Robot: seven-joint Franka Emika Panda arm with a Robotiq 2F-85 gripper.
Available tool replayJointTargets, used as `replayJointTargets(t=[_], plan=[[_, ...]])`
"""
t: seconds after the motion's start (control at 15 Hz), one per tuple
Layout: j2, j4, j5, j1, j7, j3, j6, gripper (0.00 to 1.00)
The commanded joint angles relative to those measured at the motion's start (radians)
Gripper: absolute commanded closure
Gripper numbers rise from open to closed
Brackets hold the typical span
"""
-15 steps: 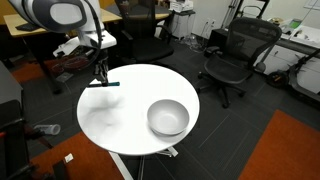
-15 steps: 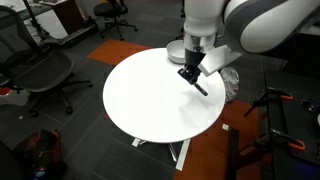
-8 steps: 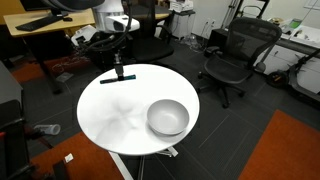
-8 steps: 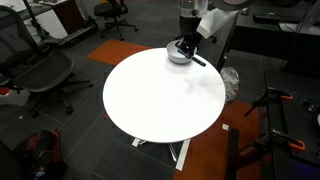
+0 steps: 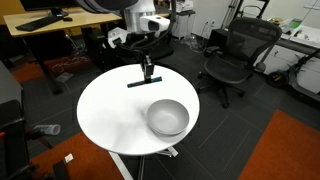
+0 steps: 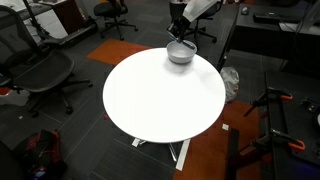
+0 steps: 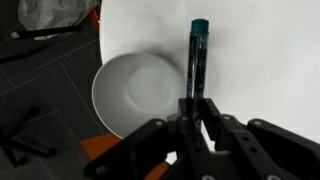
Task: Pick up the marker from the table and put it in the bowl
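White round desk (image 7: 265,50) lies beneath jaws clamped on the marker (image 7: 197,60); bowl (image 7: 135,95) sits beside them, so releasing now risks missing its rim.

An office: mesh swivel chairs (image 5: 232,55), wood desks (image 5: 30,27), carpet tiles (image 5: 250,120).

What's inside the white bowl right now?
The round white bowl looks empty; the claw hides part of it in wrist view, gripping the dark teal-tipped marker.

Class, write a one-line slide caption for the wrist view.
Pincer shut on a teal-capped marker, held beside the white bowl on the white table.
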Motion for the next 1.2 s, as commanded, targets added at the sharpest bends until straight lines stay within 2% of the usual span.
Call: replayJointTargets(t=[0.0, 0.4, 0.87, 1.0, 1.13], plan=[[0.093, 0.142, -0.007, -0.024, -0.021, -0.026, -0.054, 0.95], [0.157, 0.248, 0.008, -0.074, -0.025, -0.061, -0.088, 0.95], [0.195, 0.296, 0.02, -0.117, -0.029, -0.068, -0.109, 0.95], [0.192, 0.29, 0.027, -0.124, -0.037, -0.064, -0.105, 0.56], [0.191, 0.286, 0.03, -0.127, -0.039, -0.064, -0.1, 0.42]])
